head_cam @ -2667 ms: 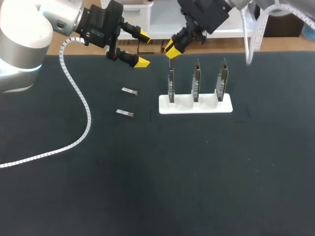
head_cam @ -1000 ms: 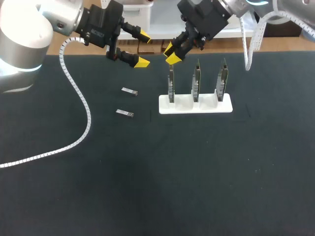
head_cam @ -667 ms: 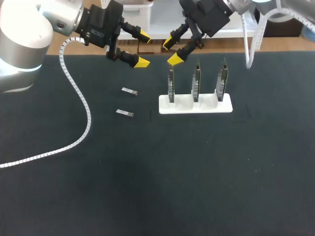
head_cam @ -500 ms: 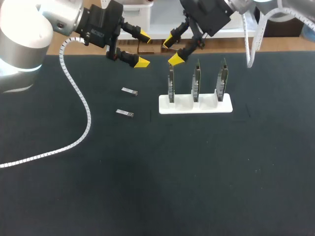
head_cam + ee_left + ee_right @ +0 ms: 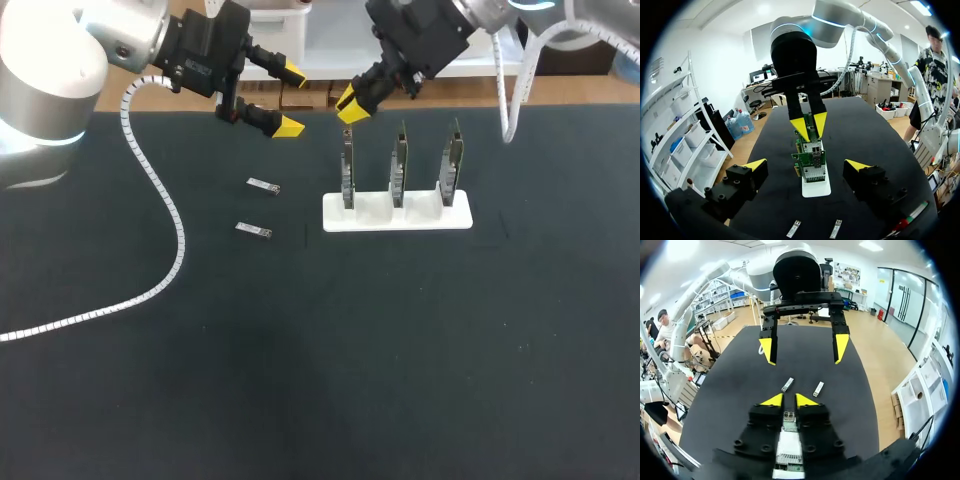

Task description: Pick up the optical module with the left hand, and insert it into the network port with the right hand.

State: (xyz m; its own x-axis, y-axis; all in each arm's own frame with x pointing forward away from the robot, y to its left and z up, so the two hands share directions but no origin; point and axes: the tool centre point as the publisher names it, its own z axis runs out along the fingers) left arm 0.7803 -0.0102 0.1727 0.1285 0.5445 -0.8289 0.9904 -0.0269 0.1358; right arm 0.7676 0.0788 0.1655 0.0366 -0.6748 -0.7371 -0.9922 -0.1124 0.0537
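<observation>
Since half a second back the right claw [image 5: 347, 104] has drawn its spread fingers together again, and it is now clenched on nothing that can be seen; the left arm has not shifted at all. That right claw hangs just above the end circuit board [image 5: 347, 170], the one closest to the left claw [image 5: 290, 98], without touching it. The left claw is released, its yellow tips wide apart and empty, high over the black table [image 5: 400, 350]. By my judgement the task is already well under way. One optical module [image 5: 263, 185] lies flat on the table below and slightly ahead of the left claw. A second module [image 5: 253, 230] lies just beyond the first, farther from the claw, and neither is touched. What is left is to repeat the sequence: the left claw must come down and take a module, pass it across, and the right claw must seat it in a network port. The only container is the white holder [image 5: 420, 215], ahead of the left claw and under the right one. Its three slots each hold an upright board: the end board, the middle board [image 5: 399, 165] and the far board [image 5: 450, 165]. A port on the end board is already filled; whether any on the others is I cannot tell.
</observation>
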